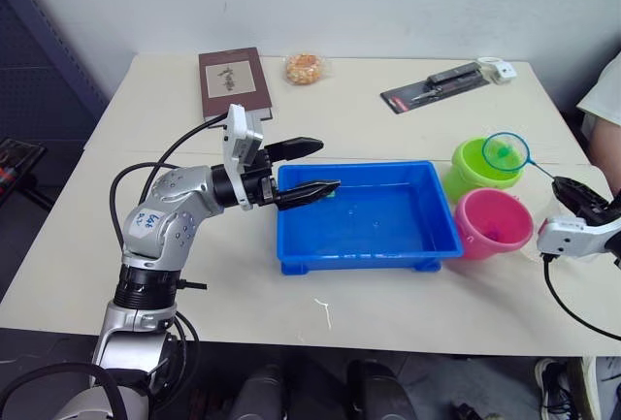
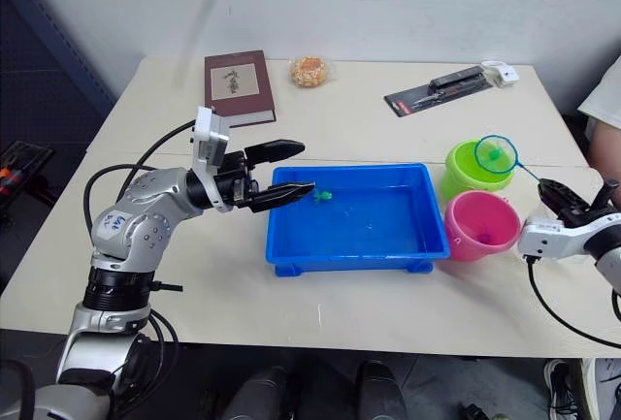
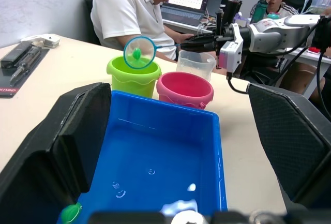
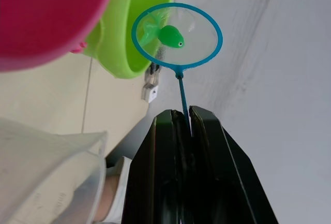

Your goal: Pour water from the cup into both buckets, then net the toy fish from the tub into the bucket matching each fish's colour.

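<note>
Green fish [image 4: 170, 35] lay in the net [image 4: 177, 36] above the green bucket [image 1: 482, 167] near the table's right edge, pink bucket [image 1: 493, 223] beside the blue tub [image 1: 365, 216], right gripper [image 4: 185, 125] clamped on the net's handle, left gripper [image 1: 307, 168] spread wide over the tub's left rim.

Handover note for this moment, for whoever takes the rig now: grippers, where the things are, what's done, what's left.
Right gripper: shut on the net handle, hoop held over the green bucket with a green fish in it.
Left gripper: open, holding nothing, poised at the left end of the blue tub.
The pink bucket stands beside the green one, right of the tub. The clear cup stands right of the pink bucket, near the right arm.
Done: one green fish netted, not yet tipped out.
Left: tip it into the green bucket; a second green fish remains in the tub's far-left corner. Water level in the buckets is hard to tell.
</note>
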Robot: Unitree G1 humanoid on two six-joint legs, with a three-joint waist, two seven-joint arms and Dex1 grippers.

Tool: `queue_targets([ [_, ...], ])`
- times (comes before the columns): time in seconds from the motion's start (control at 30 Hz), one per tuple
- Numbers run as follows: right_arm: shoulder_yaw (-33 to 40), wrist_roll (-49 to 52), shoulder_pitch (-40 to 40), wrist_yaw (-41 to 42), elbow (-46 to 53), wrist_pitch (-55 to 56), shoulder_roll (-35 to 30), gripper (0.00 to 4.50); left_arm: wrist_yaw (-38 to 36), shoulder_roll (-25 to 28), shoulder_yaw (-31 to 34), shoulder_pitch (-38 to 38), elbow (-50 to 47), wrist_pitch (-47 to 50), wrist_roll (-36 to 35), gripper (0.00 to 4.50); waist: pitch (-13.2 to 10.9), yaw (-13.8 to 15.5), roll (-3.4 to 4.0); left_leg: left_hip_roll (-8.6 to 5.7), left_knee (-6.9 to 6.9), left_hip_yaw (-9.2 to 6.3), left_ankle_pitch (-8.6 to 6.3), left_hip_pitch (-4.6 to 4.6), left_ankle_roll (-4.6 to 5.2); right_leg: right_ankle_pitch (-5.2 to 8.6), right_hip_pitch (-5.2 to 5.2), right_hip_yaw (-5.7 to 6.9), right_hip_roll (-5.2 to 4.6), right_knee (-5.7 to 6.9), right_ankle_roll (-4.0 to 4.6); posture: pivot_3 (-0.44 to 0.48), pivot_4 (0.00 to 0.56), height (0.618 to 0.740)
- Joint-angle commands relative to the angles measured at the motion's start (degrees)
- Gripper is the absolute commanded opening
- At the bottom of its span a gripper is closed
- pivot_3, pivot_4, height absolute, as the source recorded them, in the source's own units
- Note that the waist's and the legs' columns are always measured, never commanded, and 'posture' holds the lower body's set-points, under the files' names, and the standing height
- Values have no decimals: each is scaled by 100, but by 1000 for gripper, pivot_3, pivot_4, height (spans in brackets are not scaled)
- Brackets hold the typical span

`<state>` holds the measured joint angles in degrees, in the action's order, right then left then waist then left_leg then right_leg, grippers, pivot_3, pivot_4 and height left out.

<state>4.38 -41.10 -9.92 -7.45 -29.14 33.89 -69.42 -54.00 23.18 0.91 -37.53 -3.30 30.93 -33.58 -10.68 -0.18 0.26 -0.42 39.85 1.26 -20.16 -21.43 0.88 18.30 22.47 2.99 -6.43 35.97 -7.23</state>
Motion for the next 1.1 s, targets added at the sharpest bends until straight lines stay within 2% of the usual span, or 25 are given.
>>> queue_targets([
  [0.03, -27, 23, -65, -167, -94, -22, -59, 0, -89, -4, -63, 2, -85, -170, 36, 4491, 0, 10, 0, 0, 0, -1, 0, 0, 0, 0, 0, 0, 0, 0, 0, 0, 150, 738],
  [0.17, -284, -9, -64, -46, 95, 179, -82, 0, -71, -55, -92, -7, -68, -174, 11, 4491, 0, 3, 0, -2, -1, 1, 0, -1, 0, 0, 0, 0, -2, 0, 0, 0, 150, 738],
  [0.43, 37, 167, -28, -252, 81, -170, -165, 0, -69, -81, -124, 11, -8, -216, 35, 4491, 0, 7, 1, -1, -1, 1, 0, 0, 0, 0, 0, -1, -2, 1, 0, 0, 150, 738],
  [0.53, -208, 100, 139, -112, 452, 251, -122, 0, -52, -98, -123, 14, 2, -207, 22, 4491, 0, 4, 1, -1, -1, 1, 0, 0, 0, 0, 0, 0, -1, 1, 0, 0, 150, 738],
  [0.67, 176, 126, 141, -404, 131, -383, -76, 0, -52, -93, -116, -2, 44, -236, 30, 4491, 0, 14, 1, -2, -1, 3, 0, 0, 0, 0, 1, -2, -3, 2, 0, 0, 150, 738],
  [0.87, 199, 23, 420, -415, 556, -397, -107, 0, -74, -80, -130, -36, 98, -269, 40, 4491, 1, 8, 2, 0, -3, 2, 0, 0, 0, 0, 1, -1, 0, 1, 0, 0, 150, 738],
  [1.0, 336, 408, 443, -226, 456, -387, -24, 0, -108, -39, -131, -56, 147, -307, 71, 4491, 1, 5, 2, -1, -2, 3, 0, 1, 0, 0, 1, -3, -1, 1, 0, 0, 150, 738],
  [1.1, 669, 1672, 326, 490, 551, -148, 154, 0, -242, 210, -3, 4, 174, -362, 98, 4491, 0, 1, 2, 0, -3, 3, 0, 1, 0, 0, 1, -2, 0, 0, 0, 0, 150, 738],
])
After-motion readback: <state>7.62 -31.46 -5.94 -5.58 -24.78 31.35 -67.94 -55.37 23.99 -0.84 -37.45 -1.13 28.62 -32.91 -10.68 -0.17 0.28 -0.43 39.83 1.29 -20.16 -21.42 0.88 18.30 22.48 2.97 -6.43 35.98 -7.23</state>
